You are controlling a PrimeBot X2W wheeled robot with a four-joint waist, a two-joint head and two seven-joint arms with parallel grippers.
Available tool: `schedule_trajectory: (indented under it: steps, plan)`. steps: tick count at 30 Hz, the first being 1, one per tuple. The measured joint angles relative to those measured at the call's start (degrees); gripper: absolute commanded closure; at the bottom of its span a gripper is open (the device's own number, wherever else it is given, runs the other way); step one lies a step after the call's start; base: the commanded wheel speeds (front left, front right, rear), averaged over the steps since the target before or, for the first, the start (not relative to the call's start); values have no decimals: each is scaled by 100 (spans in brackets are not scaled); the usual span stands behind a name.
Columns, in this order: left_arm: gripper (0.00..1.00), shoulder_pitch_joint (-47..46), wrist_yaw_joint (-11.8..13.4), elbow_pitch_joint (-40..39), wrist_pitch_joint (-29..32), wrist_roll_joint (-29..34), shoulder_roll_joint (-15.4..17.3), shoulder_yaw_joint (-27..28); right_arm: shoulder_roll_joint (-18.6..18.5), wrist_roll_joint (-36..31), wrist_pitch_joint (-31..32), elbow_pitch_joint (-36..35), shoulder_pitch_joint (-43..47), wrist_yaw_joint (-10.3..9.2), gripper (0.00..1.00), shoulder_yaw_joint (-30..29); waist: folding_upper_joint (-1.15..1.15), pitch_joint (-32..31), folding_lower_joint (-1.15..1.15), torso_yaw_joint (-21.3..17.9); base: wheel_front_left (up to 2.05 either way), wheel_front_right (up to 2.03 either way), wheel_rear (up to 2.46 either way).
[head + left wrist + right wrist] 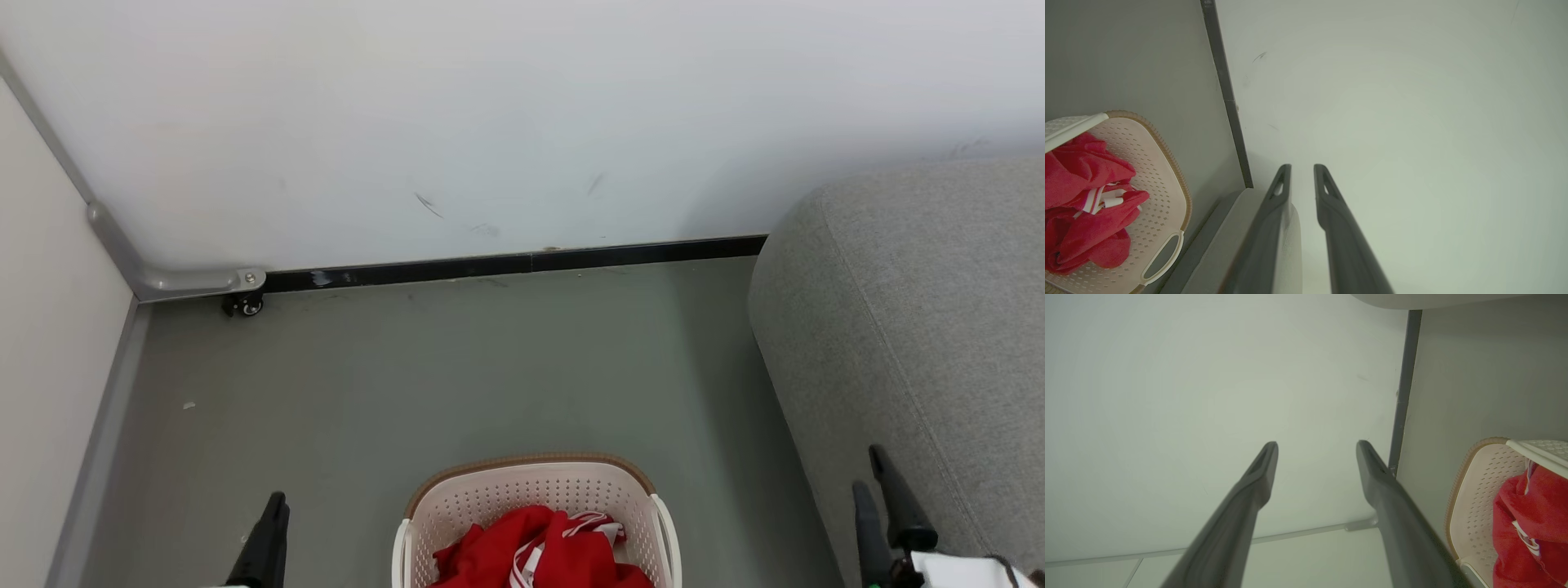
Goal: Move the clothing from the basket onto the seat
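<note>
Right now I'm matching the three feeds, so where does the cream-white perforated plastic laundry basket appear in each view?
Head view: cream-white perforated plastic laundry basket, bottom centre, cut by the edge.
Left wrist view: basket at lower left.
Right wrist view: basket at lower right.
Shared landmark: the dark baseboard strip along the wall's foot.

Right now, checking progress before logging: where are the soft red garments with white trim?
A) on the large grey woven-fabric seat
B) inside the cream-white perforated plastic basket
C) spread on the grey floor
B: the red garments lie heaped inside the cream-white basket, none on the grey seat.
</note>
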Motion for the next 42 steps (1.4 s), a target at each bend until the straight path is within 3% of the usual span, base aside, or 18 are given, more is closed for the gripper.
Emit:
schedule_trajectory:
  steps: [5, 24, 42]
  plan:
    - [0, 180, 0, 265, -2, 0, -91, -18, 75, 0, -7, 252, 290, 0, 0, 30, 0, 0, 0, 0, 0, 0, 0]
    - [0, 192, 0, -81, -354, 199, -59, -322, 69, -279, -363, -30, 210, 0, 0, 232, 0, 10, 6, -4, 0, 0, 0]
    - [0, 91, 0, -386, -716, 898, 73, -582, 37, -1705, -744, -312, 72, 0, 0, 205, 0, 34, 89, -13, 0, 0, 0]
